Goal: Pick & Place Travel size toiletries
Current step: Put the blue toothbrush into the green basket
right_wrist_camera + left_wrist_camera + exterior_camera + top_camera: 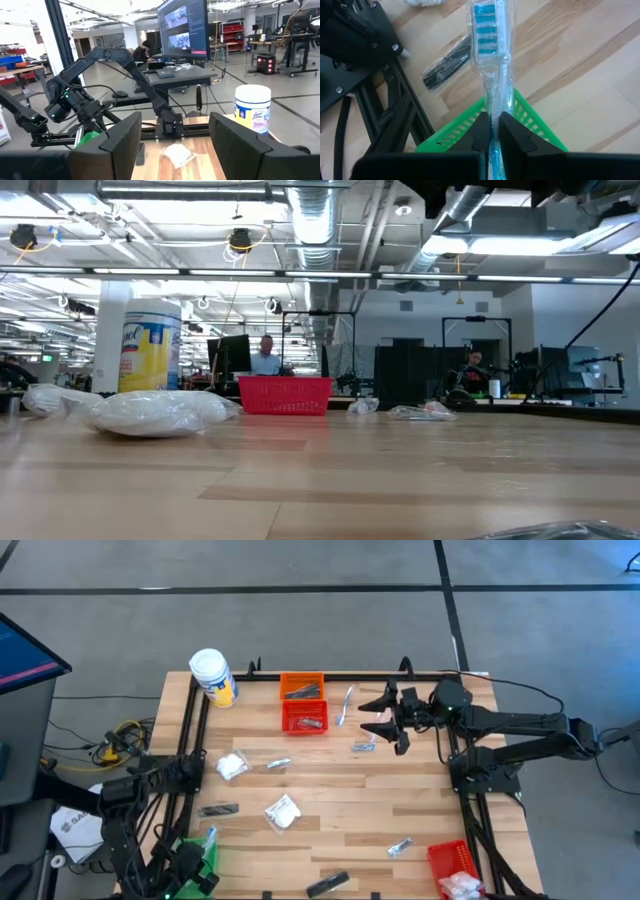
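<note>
Your left gripper [492, 132] is pinched on the wrapped toothbrush [489, 45]: light, slick film, grip its stiff handle; right gripper [175, 140] gapes empty.

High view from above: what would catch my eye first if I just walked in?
Probably the wooden table strewn with small wrapped toiletries, with bright red and orange baskets at its far edge beside a white jar. At the near left corner, the left gripper is shut on a clear-wrapped toothbrush with blue bristles, held over a green basket. The right gripper hangs open near the far baskets.
</note>
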`<action>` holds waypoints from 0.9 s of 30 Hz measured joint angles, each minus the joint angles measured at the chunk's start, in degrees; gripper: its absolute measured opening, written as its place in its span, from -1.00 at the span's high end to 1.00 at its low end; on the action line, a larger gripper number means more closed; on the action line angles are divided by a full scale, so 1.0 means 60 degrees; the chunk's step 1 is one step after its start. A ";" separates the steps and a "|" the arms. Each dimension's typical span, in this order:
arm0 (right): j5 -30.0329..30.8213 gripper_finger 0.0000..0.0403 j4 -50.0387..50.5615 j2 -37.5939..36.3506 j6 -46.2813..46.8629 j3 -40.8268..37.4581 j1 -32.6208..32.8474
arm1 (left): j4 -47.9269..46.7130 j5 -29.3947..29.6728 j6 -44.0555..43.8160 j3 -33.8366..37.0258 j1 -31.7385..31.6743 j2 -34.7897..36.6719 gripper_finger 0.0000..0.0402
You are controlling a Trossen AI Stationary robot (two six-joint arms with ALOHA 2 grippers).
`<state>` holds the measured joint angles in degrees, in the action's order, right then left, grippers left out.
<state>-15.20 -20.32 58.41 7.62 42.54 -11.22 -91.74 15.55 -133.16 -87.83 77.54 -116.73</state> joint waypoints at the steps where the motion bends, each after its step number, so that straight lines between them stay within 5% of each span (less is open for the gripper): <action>1: 0.0002 -0.12 0.0002 0.0000 0.0000 0.0000 0.0009 | 0.0000 0.0000 -0.0003 -0.0003 0.0003 -0.0003 0.94; 27: 0.0000 -0.12 0.0029 -0.0004 0.0000 0.0000 0.0020 | 0.0219 0.0201 0.0388 -0.0003 0.0073 -0.0009 0.93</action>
<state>-15.20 -20.14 58.39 7.62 42.54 -11.10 -90.43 16.76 -130.84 -87.85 77.97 -116.79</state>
